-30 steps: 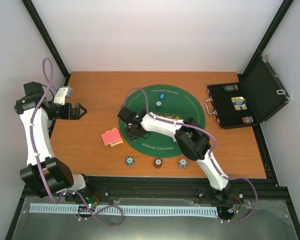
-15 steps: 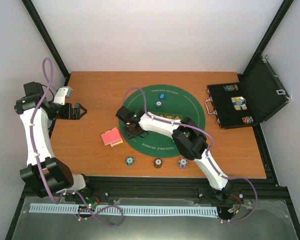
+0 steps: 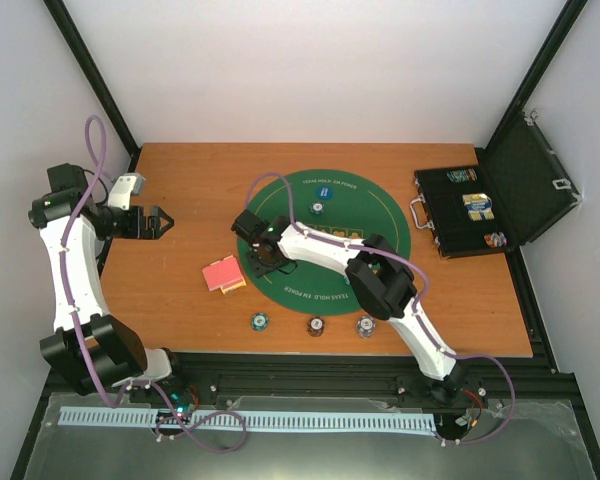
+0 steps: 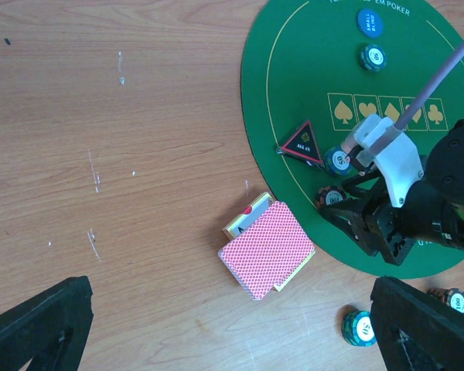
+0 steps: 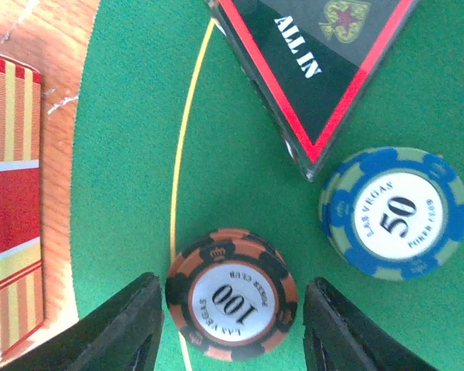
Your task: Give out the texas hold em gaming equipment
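Where the felt mat (image 5: 240, 139) lies fuzzy, a round striped chip (image 5: 232, 297) rests.

A robot lab, I think: plain white walls (image 3: 310, 70), black metal frame bars (image 3: 90, 75), and white robot arms (image 3: 68, 270) bolted beside a brown wooden table (image 3: 200, 170).

The felt mat (image 5: 240, 154) is deep green with a thin yellow ring. On it lies the triangular ALL IN marker (image 5: 317, 54) — black, red-edged, white lettering. Beside it are a 100 chip (image 5: 232, 305) striped orange-brown and black and a 50 chip (image 5: 394, 212) striped blue and grey-green — both white-centred. Off the mat, playing cards (image 4: 267, 249) show pink-red crosshatched backs on the brown woodgrain tabletop (image 4: 124, 154).
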